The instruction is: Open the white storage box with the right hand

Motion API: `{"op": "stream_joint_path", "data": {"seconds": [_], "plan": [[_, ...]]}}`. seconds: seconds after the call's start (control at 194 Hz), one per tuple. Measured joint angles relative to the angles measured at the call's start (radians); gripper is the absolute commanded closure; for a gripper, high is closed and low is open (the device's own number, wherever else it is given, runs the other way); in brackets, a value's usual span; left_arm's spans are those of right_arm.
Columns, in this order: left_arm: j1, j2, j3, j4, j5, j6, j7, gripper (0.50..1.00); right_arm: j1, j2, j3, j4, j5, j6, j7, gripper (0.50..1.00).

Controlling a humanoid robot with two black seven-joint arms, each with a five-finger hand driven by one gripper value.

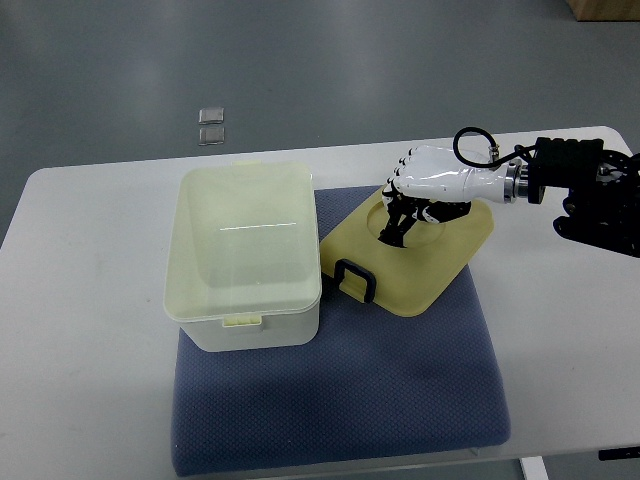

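The white storage box [245,255] stands open on the left part of a blue mat [400,390], and its inside looks empty. Its pale yellow lid [425,265] with a black handle [354,280] lies off the box to the right, flat on the mat, with one corner near the box's right wall. My right hand [408,212] comes in from the right edge and hovers over the lid's far edge. Its fingers [398,222] are closed. They hold nothing.
The white table [80,330] carries the mat, and its far edge runs just behind the box. Two small clear squares [210,125] lie on the grey floor beyond the table. My black right forearm [590,190] reaches over the table's right side.
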State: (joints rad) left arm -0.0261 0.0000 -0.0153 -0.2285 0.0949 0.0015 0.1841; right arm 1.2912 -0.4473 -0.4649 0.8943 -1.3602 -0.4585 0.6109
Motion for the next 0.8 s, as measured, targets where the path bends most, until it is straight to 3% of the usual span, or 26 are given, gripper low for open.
{"op": "stream_joint_path", "data": {"seconds": [0.046,0.072,0.139,0.17,0.232,0.268,0.628,0.798], "plan": [[0.000,0.000,0.000,0.000,0.000,0.000,0.000,0.500,-0.003,0.000,0.000,0.000,0.000,-0.003,0.000,1.000],[0.000,0.000,0.000,0.000,0.000,0.000,0.000,0.500,-0.005,-0.001,0.000,0.001,0.000,-0.005,0.000,0.965],[0.000,0.000,0.001,0.000,0.000,0.000,0.000,0.500,-0.008,-0.003,0.001,0.001,0.000,-0.011,0.000,0.706],[0.000,0.000,0.001,0.000,0.000,0.000,0.000,0.500,-0.009,-0.003,0.002,0.001,0.000,-0.014,0.000,0.658],[0.000,0.000,0.001,0.000,0.000,0.000,0.000,0.500,-0.013,-0.004,0.003,0.001,0.000,-0.020,0.000,0.630],[0.000,0.000,0.001,0.001,0.000,0.000,-0.001,0.500,-0.016,-0.005,0.003,0.001,0.000,-0.022,0.000,0.568],[0.000,0.000,0.000,0.002,0.000,0.000,-0.001,0.500,-0.018,-0.059,0.014,0.005,0.006,-0.020,0.000,0.570],[0.000,0.000,0.000,0.002,0.000,0.000,-0.001,0.500,0.090,-0.178,0.035,0.011,0.065,0.078,0.000,0.570]]}}
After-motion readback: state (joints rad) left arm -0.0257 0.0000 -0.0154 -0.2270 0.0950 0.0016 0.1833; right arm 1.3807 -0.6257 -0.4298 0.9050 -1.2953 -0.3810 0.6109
